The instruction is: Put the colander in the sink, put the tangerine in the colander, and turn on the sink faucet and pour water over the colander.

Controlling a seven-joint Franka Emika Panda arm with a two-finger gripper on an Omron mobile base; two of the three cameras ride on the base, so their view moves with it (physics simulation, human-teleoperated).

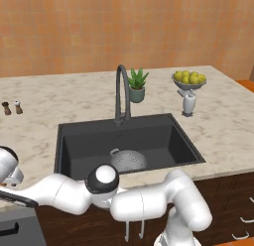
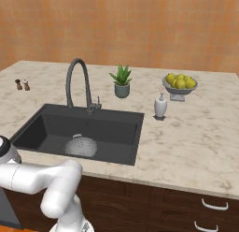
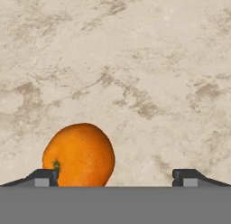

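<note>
The tangerine (image 3: pixel 79 155), bright orange with a small green stem spot, lies on the beige marbled counter (image 3: pixel 135 60) close in the hand view. My gripper (image 3: pixel 116 178) is open, with the fruit just inside the left fingertip (image 3: pixel 45 177) and a wide gap to the right one. The silver colander (image 1: pixel 128 160) (image 2: pixel 80 146) rests on the floor of the black sink (image 1: pixel 99 141) (image 2: pixel 112 126), its loop handle toward the back. The dark gooseneck faucet (image 1: pixel 122 91) (image 2: pixel 77 81) arches over the basin; no water shows. My arm stretches low to the left of the sink.
A potted plant (image 1: pixel 137 86) (image 2: pixel 122 81) stands behind the sink. To the right are a soap dispenser (image 1: pixel 189 103) (image 2: pixel 160 106) and a footed bowl of yellow-green fruit (image 1: pixel 189 79) (image 2: pixel 179 82). Two small shakers (image 1: pixel 12 107) (image 2: pixel 22 84) stand at far left.
</note>
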